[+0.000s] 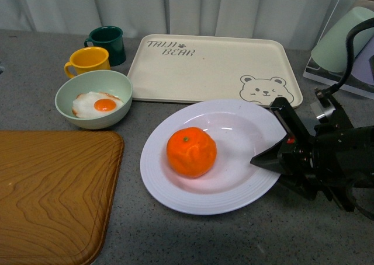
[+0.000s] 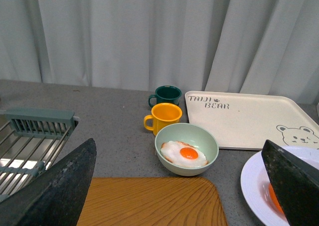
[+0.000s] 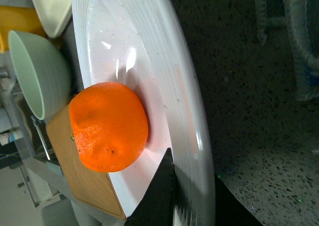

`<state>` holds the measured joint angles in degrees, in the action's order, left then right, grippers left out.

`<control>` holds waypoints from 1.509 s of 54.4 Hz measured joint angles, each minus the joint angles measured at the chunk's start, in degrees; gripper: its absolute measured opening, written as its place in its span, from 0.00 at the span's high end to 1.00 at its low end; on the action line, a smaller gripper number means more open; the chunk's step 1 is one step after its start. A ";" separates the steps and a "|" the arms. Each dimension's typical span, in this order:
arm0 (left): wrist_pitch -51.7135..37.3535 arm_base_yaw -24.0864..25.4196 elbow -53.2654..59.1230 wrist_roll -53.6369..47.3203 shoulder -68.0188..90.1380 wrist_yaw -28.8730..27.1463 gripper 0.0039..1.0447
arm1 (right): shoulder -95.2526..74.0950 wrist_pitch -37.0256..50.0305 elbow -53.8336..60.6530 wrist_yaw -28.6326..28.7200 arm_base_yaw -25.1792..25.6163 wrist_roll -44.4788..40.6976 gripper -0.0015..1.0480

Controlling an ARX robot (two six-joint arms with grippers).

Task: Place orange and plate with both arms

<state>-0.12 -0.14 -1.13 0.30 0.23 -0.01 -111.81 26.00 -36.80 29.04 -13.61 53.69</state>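
Pale pleated curtain (image 2: pixel 149 37), backing the whole scene. Grey speckled surface (image 1: pixel 193 236), carrying all items. Wooden board (image 1: pixel 52 189), rounded corners, at the front left. Cream rectangular tray (image 1: pixel 204 66), printed "TAIJI BEAR" with a bear face, at the back centre, nothing on it. Metal dish rack (image 2: pixel 35 136), grey-framed, shown by the left wrist view alone, off to the left of the board. Plate (image 1: pixel 234 192), round, white, ribbed rim, its right edge held up off the surface, in front of the tray and just right of the board. Right claw (image 1: pixel 263 132), black, at the plate's right edge, fingers closed on the rim; the right wrist view adds that one fingertip (image 3: pixel 160 186) lies over the plate's inner slope while the other sits outside the rim, so the rim passes between them. Left claw (image 2: pixel 178 144), seen in its own wrist view only, fingers far apart with nothing between, held above the board's far-left end. Pale green bowl (image 1: pixel 120 84), between board and mugs, holding a fried egg (image 1: pixel 99 104). Orange (image 1: pixel 191 152), dimpled skin, green stem dot uppermost, resting in the plate's well left of centre, apart from both claws. Yellow mug (image 1: pixel 87 60), just behind the bowl. Dark green mug (image 1: pixel 108 43), behind the yellow one, beside the tray's left edge.
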 joint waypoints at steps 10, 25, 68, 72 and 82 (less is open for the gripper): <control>0.00 0.00 0.00 0.00 0.00 0.00 0.06 | 2.60 7.65 0.52 4.13 1.49 2.29 0.96; 0.00 0.00 0.00 0.00 0.00 0.00 0.06 | -2.95 6.86 -10.67 3.52 1.73 4.83 0.96; 0.00 0.00 0.00 0.00 0.00 0.00 0.06 | -28.87 -16.52 -53.24 -8.61 -2.82 5.88 0.74; 0.00 0.00 0.00 0.00 0.00 0.00 0.06 | -28.76 -16.39 -52.94 -9.03 -2.51 5.11 0.64; 0.00 0.00 0.00 0.00 0.00 0.00 0.06 | -26.32 -16.24 -49.24 -11.82 -1.86 -0.39 0.35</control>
<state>-0.12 -0.14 -1.13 0.30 0.23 -0.01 -138.12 9.76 -86.04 17.21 -15.46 53.30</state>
